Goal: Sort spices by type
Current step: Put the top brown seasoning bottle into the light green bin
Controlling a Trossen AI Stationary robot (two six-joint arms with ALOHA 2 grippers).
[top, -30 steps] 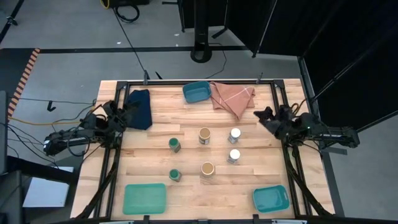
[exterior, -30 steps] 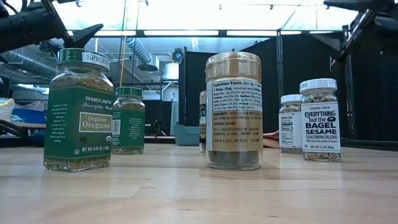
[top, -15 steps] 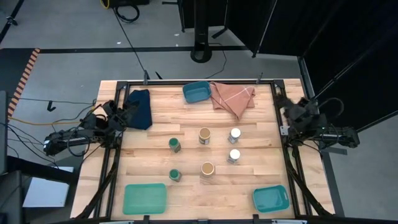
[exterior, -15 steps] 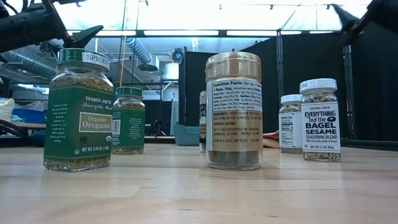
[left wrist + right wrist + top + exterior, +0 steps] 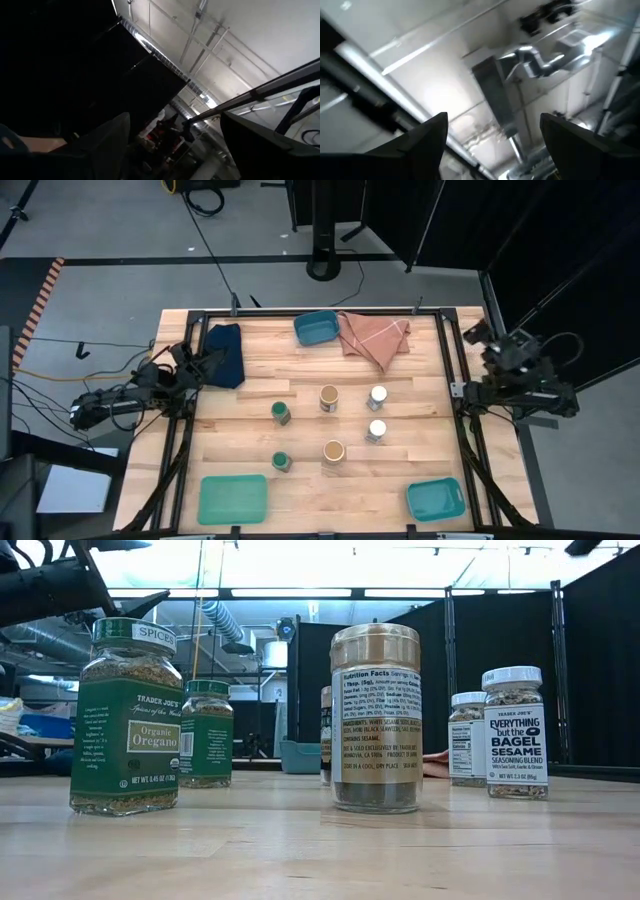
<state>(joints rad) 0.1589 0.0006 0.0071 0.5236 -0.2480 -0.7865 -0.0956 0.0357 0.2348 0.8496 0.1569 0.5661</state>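
**Six jars in a tight cluster — the risk lies in the first reach**

Nothing is held yet. The left gripper [image 5: 207, 361] sits at the left edge of the high view, over the dark blue cloth [image 5: 225, 352], its fingers spread with empty space between them in the left wrist view. The right gripper [image 5: 476, 332] is off the table's right edge, upper right of centre, pointing up at the ceiling — its fingers are likewise spread and empty.

The spices stand mid-frame in three short columns: green-lidded jars [image 5: 281, 413] on the left, tan-lidded jars [image 5: 329, 397] in the middle, white-lidded jars [image 5: 377, 397] on the right, each pair one above the other.

The likely trouble is crowding. The columns stand near one another, so a finger coming down beside one jar could nudge its neighbour and tip it — these are tall, narrow and smooth-sided, and would probably roll. A grip set too high on a lid might slip. Both arms heading for the middle column at once could also collide. The teal trays [image 5: 233, 499] lie at the frame's lower corners and top centre, so a carried jar must pass over or around others.
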